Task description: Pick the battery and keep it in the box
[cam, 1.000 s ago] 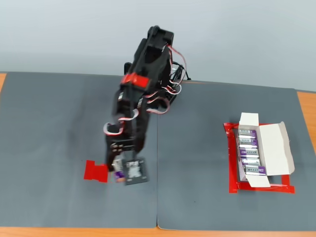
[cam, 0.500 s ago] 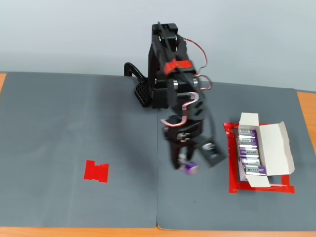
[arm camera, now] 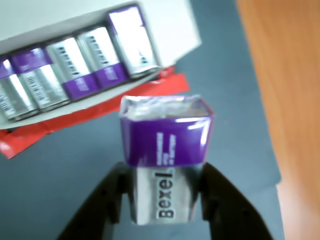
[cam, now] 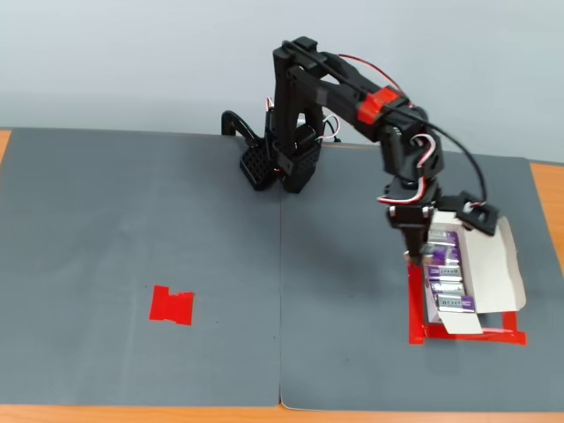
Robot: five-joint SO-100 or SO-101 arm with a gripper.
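Gripping the battery (arm camera: 166, 165) between both fingers, the gripper (cam: 416, 261) hangs at the left edge of the box (cam: 490, 264), which holds a row of batteries inside its red tape frame (cam: 414, 322).

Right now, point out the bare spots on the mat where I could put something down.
Free: the left mat around the red tape patch, and the strip between the arm base and the front edge. Crowded: the box, where the gripper holds the battery.

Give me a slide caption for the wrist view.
Black gripper holding a purple-and-silver block battery beside the white cardboard box.
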